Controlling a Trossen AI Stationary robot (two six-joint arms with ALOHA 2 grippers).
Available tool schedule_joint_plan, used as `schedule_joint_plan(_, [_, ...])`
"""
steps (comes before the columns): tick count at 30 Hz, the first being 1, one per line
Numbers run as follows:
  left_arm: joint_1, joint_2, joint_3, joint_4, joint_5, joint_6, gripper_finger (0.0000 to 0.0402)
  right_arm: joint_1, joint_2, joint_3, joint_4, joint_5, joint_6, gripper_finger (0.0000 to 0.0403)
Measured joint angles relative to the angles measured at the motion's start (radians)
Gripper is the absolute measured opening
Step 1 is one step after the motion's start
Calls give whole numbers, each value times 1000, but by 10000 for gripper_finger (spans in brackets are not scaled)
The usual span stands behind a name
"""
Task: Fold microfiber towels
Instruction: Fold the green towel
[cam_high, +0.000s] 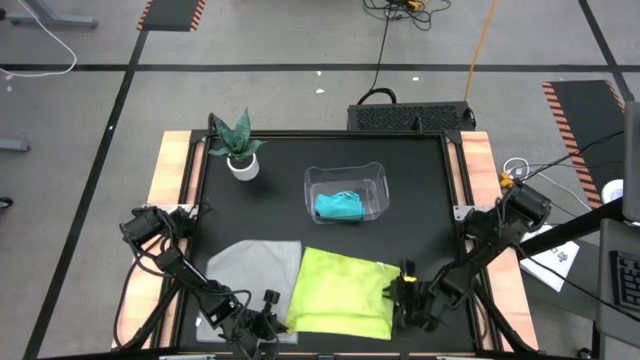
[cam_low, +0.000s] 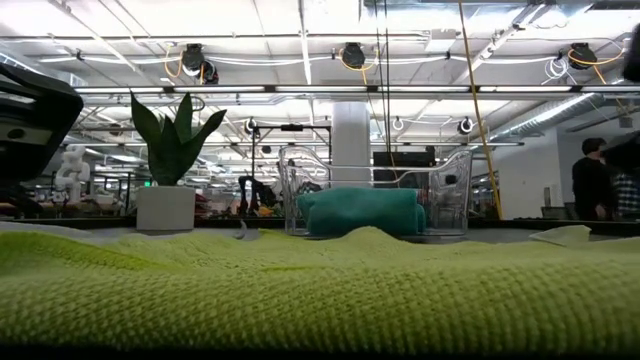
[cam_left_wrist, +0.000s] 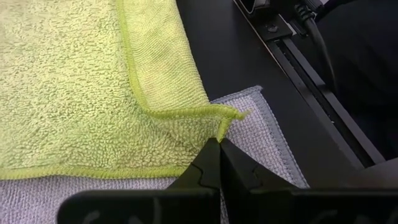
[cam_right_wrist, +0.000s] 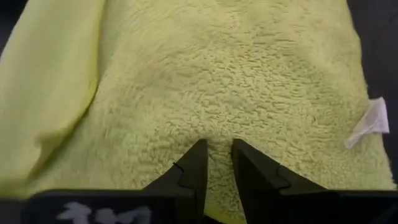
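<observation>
The yellow-green towel (cam_high: 345, 290) lies at the near middle of the black worktop (cam_high: 420, 180), partly doubled over on itself, and its left edge overlaps the light grey towel (cam_high: 255, 268), which lies flat beside it toward the left arm. The left tool (cam_high: 270, 318) sits at the near left corner of the yellow-green towel; in the left wrist view its two dark fingers (cam_left_wrist: 214, 165) are pressed together on the hemmed corner of that towel (cam_left_wrist: 93, 93), with the grey towel (cam_left_wrist: 261, 134) showing underneath and beside it. The right tool (cam_high: 405, 295) sits at the towel's right edge; in the right wrist view its fingers (cam_right_wrist: 193, 165) stand a narrow gap apart with the yellow-green pile (cam_right_wrist: 217, 81) showing between them, and a white label (cam_right_wrist: 371, 121) shows at one edge of the cloth. The teal towel (cam_high: 338, 206) lies bundled inside the clear plastic bin (cam_high: 372, 178) near the middle of the worktop, well apart from the other two cloths. A potted plant (cam_high: 240, 150) in a white pot stands toward the far left corner. In the low view the yellow-green cloth (cam_low: 320, 290) fills the foreground, with the bin (cam_low: 450, 190) and the teal towel (cam_low: 365, 212) behind it.
</observation>
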Motion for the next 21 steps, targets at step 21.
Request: schedule_joint_plan(21, [53, -3, 3, -59, 73, 18, 2, -337, -166, -74, -276, -94, -72, 70])
